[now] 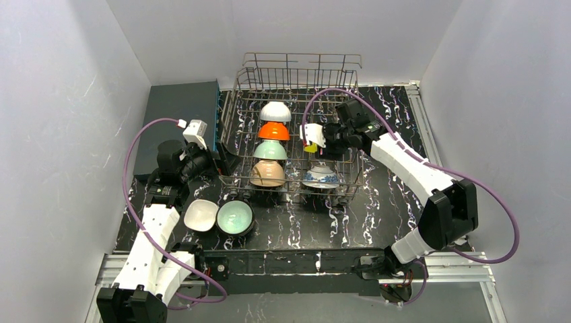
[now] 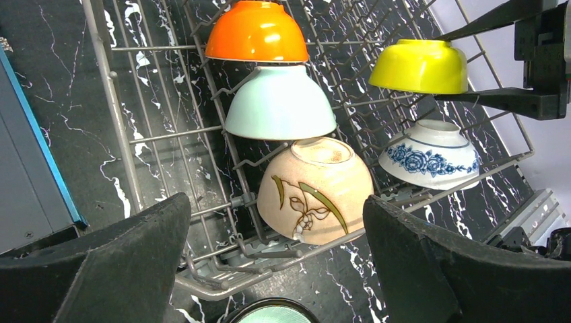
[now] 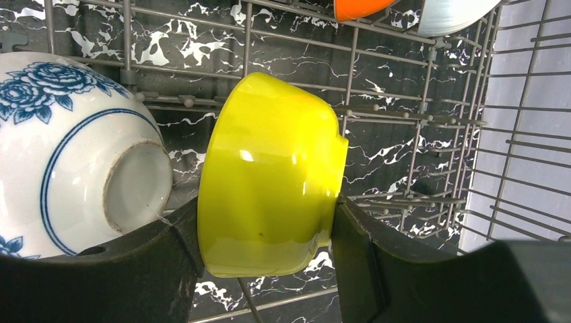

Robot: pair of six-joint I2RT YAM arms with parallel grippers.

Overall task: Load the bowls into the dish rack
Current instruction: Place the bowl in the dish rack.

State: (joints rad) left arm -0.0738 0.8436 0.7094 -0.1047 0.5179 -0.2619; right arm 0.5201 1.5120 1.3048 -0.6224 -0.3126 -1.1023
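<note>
Right wrist: yellow bowl [image 3: 269, 168] in right gripper [image 3: 264, 225]

We see the right gripper [image 3: 266, 219] clamped on the yellow bowl [image 3: 269, 168].
We note one finger at the bowl's rim and one at its foot. It sits over the dish rack [image 3: 411, 118] wires, just beside the blue-and-white bowl [image 3: 74, 148], with an orange bowl [image 3: 357, 7] at the top edge.

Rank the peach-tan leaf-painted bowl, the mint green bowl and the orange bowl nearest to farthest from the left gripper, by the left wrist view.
1. Peach-tan leaf-painted bowl, straight ahead of the open left gripper, at the silver wire dish rack's near edge.
2. Mint green bowl, one row behind it.
3. Orange bowl, farthest back, at the view's top.
</note>
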